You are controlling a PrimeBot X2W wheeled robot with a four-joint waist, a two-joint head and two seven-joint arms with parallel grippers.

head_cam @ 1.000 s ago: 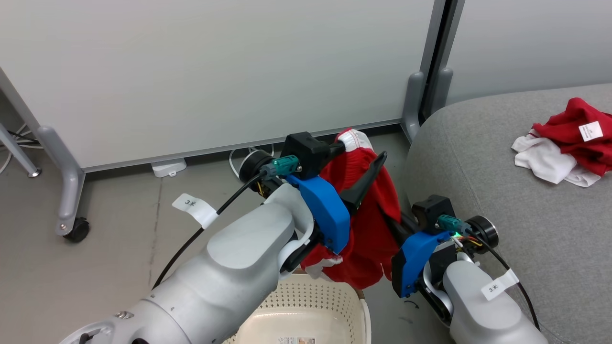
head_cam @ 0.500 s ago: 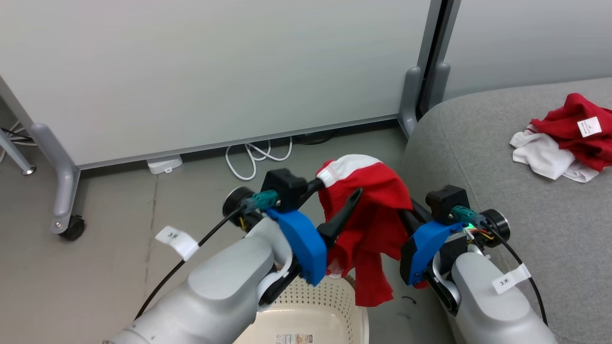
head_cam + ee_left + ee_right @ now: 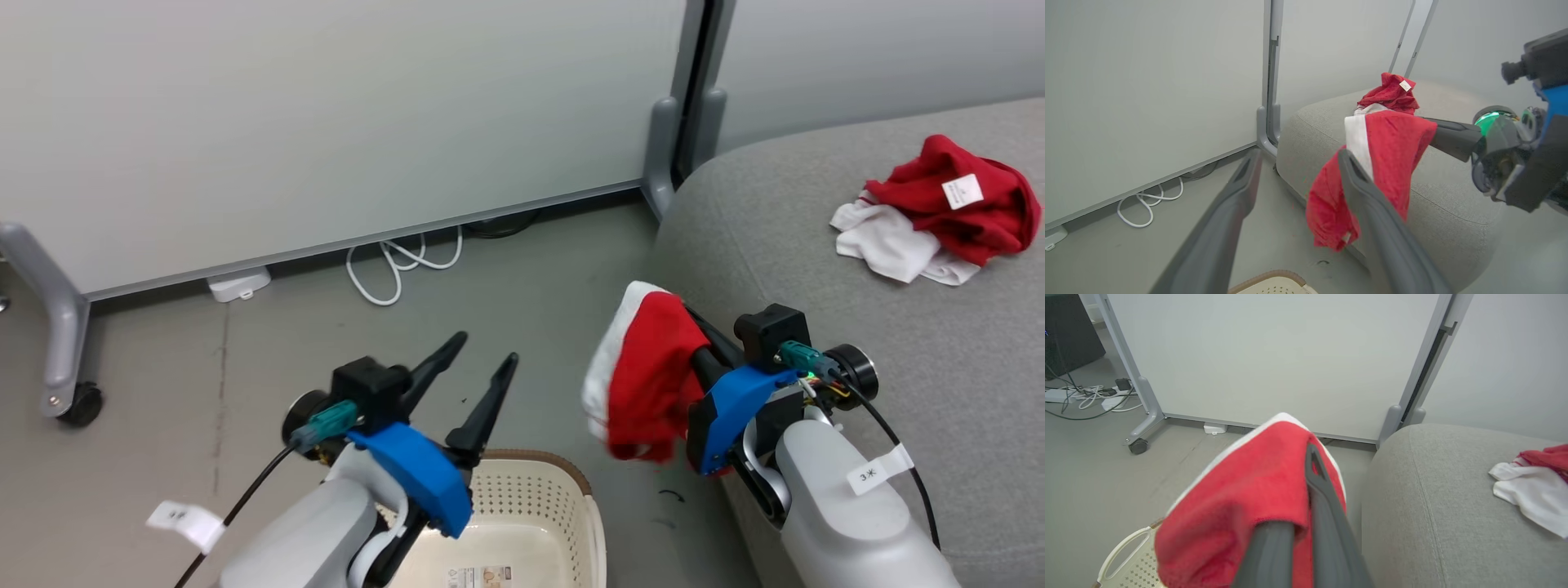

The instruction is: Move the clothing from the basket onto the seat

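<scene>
Pale partition panels stand behind a grey floor, with a white cable looped at their foot.

At lower left, the left gripper points up with its two dark fingers spread wide and nothing between them. A second ago those fingers were tangled in the red cloth. Now they have let go and pulled back, well apart from it. Just below them sits the cream basket, and no red cloth shows in the part of it that is in view.

Right of centre, a red garment with a white band hangs over the floor, just beside the sofa's rounded edge. It is draped over the right gripper, whose fingers are closed together with the cloth caught on them. Only that arm carries it now.

Further right, the grey sofa takes up the corner. A second red and white garment with a small white tag already lies on its cushion.

The handover looks finished, so the right arm probably only needs to swing over the cushion and let go. The loose hold means the cloth could slip off first.
</scene>
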